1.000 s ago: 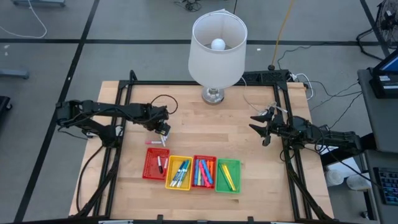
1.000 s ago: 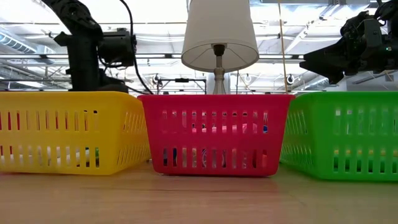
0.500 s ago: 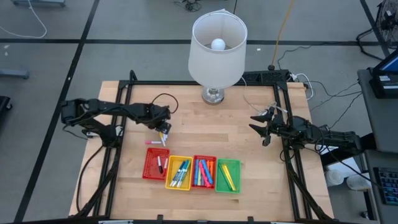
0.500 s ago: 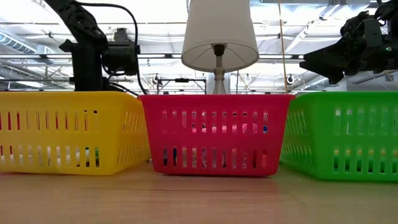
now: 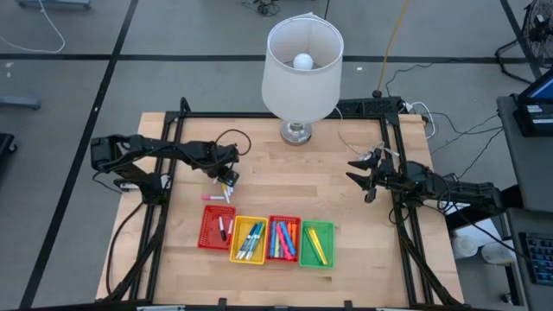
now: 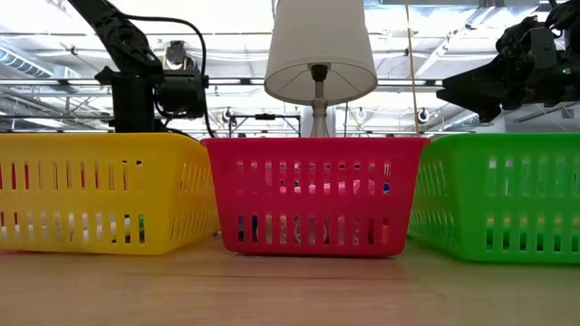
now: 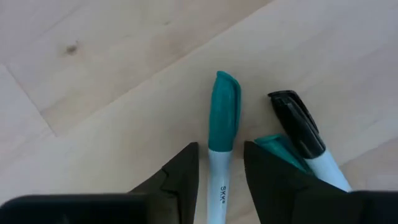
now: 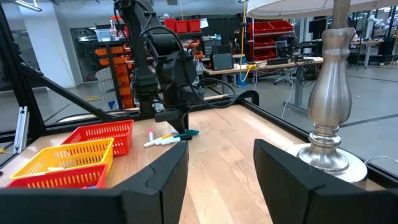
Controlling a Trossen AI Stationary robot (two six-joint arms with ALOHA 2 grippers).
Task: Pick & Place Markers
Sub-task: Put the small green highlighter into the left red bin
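A few loose markers (image 5: 216, 197) lie flat on the wooden table just beyond the trays. My left gripper (image 5: 227, 183) points down over them, open. Its fingers stand on either side of a white marker with a teal cap (image 7: 222, 124), and a narrow gap shows at each side. Next to it lie a black-capped marker (image 7: 298, 132) and another teal cap (image 7: 273, 148). The right wrist view shows the same markers (image 8: 166, 139) beneath the left arm. My right gripper (image 5: 363, 177) hangs level and open near the table's right side, with nothing in it.
Near the front edge stands a row of mesh trays holding markers: a red tray (image 5: 217, 227), a yellow tray (image 5: 249, 239), a second red tray (image 5: 283, 238) and a green tray (image 5: 317, 244). At the far middle is a white-shaded lamp (image 5: 301, 60). Black frame rails run along both sides.
My left gripper has sunk toward the loose markers on the table, still pointing down. The markers have stayed where they lay.
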